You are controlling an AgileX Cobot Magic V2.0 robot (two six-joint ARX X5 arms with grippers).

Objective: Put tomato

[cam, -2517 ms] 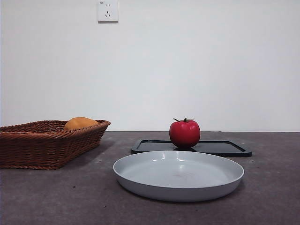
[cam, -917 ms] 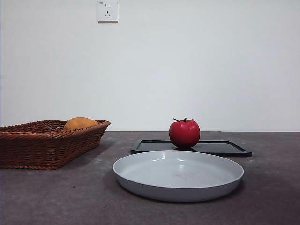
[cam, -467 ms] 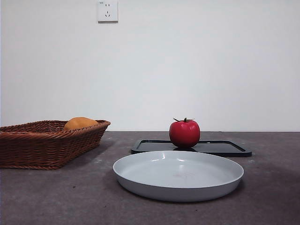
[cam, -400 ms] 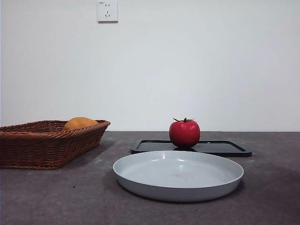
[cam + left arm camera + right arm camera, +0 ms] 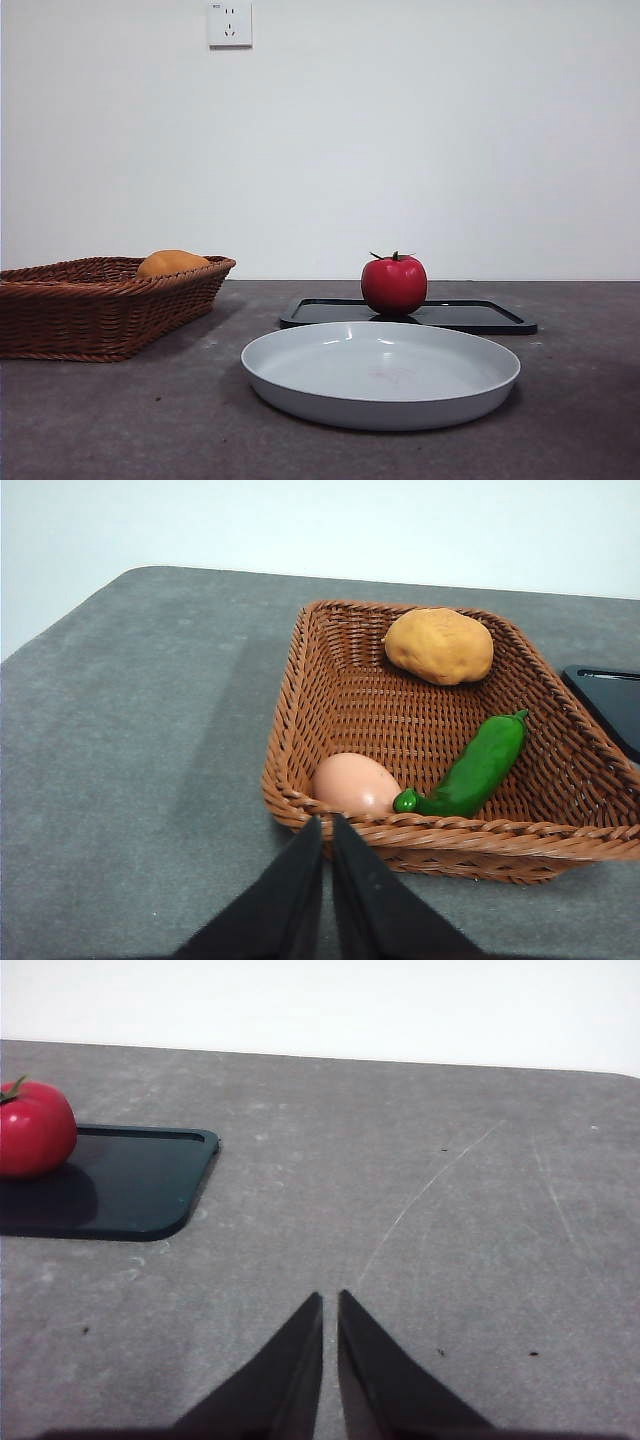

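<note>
The glossy red tomato (image 5: 394, 284) with a dark green stem stands on a flat black tray (image 5: 470, 316) behind an empty grey plate (image 5: 381, 374). It also shows in the right wrist view (image 5: 35, 1128), far off to one side of my right gripper (image 5: 330, 1300), which is shut and empty over bare table. My left gripper (image 5: 327, 824) is shut and empty, just outside the near rim of a wicker basket (image 5: 330, 690). Neither gripper shows in the front view.
The wicker basket (image 5: 100, 305) at the left holds an orange-yellow rounded potato (image 5: 439, 645), a green pepper (image 5: 472, 769) and a pale egg-shaped thing (image 5: 354, 783). The black tray also shows in the right wrist view (image 5: 120, 1185). A white wall with a socket (image 5: 229, 23) stands behind.
</note>
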